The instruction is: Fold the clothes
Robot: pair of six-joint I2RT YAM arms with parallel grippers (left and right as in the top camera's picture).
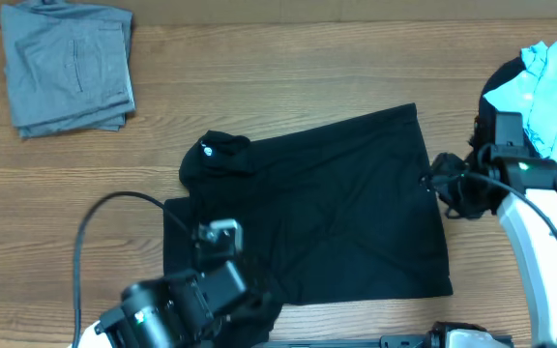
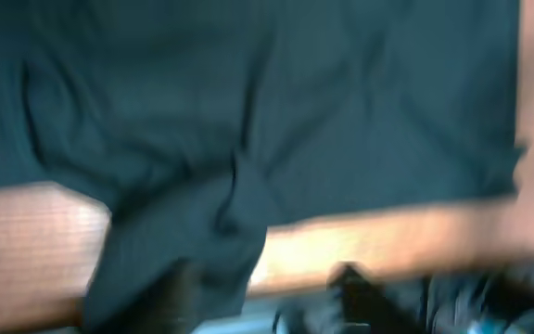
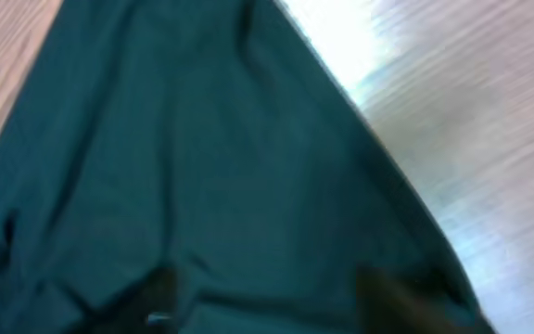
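The black shirt [image 1: 327, 203] lies spread on the wooden table, with a small white logo mark near its bunched upper-left corner [image 1: 208, 150]. My left gripper [image 1: 217, 242] is at the shirt's lower-left corner. In the blurred left wrist view its fingers [image 2: 182, 299] stand apart, and a flap of black cloth [image 2: 193, 232] lies beneath the left one. My right gripper [image 1: 443, 186] sits at the shirt's right edge. In the right wrist view its fingers [image 3: 383, 297] are spread over the black cloth [image 3: 202, 167] without pinching it.
Folded grey trousers [image 1: 66, 68] lie at the far left corner. A light blue T-shirt [image 1: 554, 82] is heaped at the far right, behind the right arm. A black cable [image 1: 95, 222] loops over the table at the left.
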